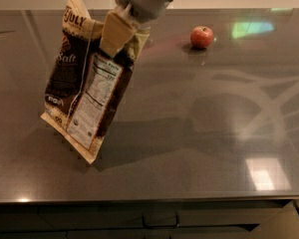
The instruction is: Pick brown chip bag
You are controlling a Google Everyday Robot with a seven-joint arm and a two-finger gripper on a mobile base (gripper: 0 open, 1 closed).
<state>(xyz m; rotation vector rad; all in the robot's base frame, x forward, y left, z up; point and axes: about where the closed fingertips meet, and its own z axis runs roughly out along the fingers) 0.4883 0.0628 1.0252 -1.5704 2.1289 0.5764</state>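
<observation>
The brown chip bag (84,88) hangs upright in the left half of the view, dark brown with cream edges and a white nutrition label facing me. My gripper (118,34) is shut on the bag's upper edge, its tan fingers (114,31) pinching the top right part. The white arm comes down from the top of the view. The bag's lower cream end sits at or just above the dark grey counter (199,148); I cannot tell if it still touches.
A red apple (202,37) sits on the counter at the back right, well apart from the bag. The counter's front edge runs along the bottom of the view, with dark cabinet fronts below it.
</observation>
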